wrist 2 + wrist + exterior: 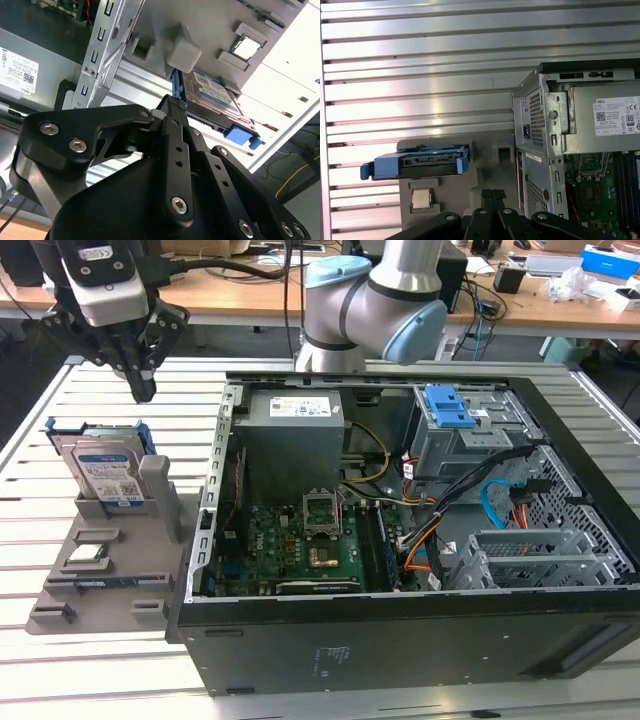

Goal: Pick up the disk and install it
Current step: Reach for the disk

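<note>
Status: gripper (pixel 143 390) is closed with nothing in it, fingers pressed together to a point in the exterior view and in both wrist views. It hangs above the disk (pixel 108 476), clear of it, slightly to the exterior view's right of its top edge. The disk stands upright on edge in a slot of the grey fixture (pixel 110 575), label facing the camera, blue carrier around it. The fixture sits on the slatted table (pixel 60 405), just beside the open computer case (pixel 400 645), on the exterior view's left. A small square chip (pixel 88 554) lies flat in a fixture pocket near the disk — not touching it. The blue latch (pixel 448 408) is inside the case, well apart from the disk.
</note>
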Tool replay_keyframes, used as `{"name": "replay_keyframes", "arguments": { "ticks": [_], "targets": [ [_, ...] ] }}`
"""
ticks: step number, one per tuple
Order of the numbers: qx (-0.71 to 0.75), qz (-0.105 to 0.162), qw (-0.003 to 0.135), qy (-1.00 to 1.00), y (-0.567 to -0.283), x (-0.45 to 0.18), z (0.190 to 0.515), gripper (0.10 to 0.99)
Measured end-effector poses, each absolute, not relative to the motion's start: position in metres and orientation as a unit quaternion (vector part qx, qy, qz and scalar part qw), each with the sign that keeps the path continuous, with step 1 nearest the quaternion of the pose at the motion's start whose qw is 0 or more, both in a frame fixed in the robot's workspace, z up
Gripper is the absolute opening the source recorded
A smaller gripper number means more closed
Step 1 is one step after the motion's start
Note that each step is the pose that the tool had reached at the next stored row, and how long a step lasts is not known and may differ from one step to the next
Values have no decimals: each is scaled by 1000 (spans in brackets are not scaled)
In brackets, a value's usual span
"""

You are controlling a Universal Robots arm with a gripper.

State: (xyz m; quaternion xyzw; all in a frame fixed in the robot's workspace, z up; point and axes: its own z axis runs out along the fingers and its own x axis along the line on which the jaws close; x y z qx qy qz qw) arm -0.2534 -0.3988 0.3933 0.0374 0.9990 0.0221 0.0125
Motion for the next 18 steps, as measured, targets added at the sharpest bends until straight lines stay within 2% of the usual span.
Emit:
{"name": "replay_keyframes", "arguments": {
  "ticks": [18],
  "targets": [
    [37,22,12,999,-399,-296,393,106]
  ]
}}
